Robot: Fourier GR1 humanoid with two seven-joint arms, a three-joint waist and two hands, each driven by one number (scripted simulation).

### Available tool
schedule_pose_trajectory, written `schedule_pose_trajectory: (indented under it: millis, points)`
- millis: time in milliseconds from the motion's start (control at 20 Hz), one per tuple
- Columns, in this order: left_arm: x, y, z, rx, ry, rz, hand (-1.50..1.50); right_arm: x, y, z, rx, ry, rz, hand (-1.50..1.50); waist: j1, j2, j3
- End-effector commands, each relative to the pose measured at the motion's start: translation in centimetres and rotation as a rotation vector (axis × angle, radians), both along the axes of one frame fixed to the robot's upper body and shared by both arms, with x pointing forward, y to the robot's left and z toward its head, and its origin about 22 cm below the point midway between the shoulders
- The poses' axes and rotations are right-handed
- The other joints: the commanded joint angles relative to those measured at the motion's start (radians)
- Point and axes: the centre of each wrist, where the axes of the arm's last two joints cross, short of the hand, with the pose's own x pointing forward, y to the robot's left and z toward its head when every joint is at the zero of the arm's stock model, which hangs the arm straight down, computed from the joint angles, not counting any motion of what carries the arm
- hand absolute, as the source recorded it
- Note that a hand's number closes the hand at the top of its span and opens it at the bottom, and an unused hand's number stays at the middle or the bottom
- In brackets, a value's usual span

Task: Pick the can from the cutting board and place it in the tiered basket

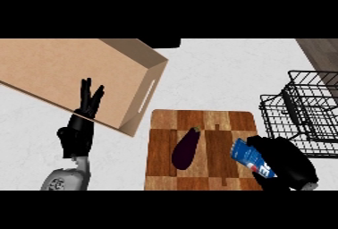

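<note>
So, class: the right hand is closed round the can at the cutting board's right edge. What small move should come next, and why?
Probably lift the can straight up. The right hand already curls round it, but it still sits low over the cutting board, and the tiered basket has raised wire rims to clear on the right.

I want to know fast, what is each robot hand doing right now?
Left hand: open, fingers straight up, resting, holding nothing.
Right hand: closed around the blue can, at the cutting board's right edge.
</note>
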Motion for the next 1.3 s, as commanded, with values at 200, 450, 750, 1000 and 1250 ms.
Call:
schedule_pose_trajectory:
  millis: [200, 450, 750, 1000, 1250]
  points:
    - [-0.1, 0.4, -0.8, 0.011, -0.001, -0.009, 0.0, -5.1, 1.2, 0.0, -0.181, -0.044, -0.449, 1.5, 0.019, 0.015, 0.009]
    - [0.3, 0.0, 0.3, 0.008, -0.004, -0.027, 0.0, -8.3, 1.3, 4.3, -0.174, -0.202, -0.563, 1.5, 0.037, 0.017, 0.011]
    - [0.1, -0.4, -0.3, 0.01, -0.001, -0.028, 0.0, -12.3, 2.6, 12.8, -0.113, -0.393, -0.64, 1.5, 0.035, 0.015, 0.01]
    - [0.6, 0.5, 0.8, 0.006, -0.026, -0.037, 0.0, -13.7, 1.9, 17.8, -0.077, -0.493, -0.661, 1.5, 0.049, 0.02, 0.009]
    - [1.3, 0.6, 0.8, 0.006, -0.006, -0.025, 0.0, -13.8, 2.2, 19.2, -0.042, -0.524, -0.677, 1.5, 0.037, 0.017, 0.008]
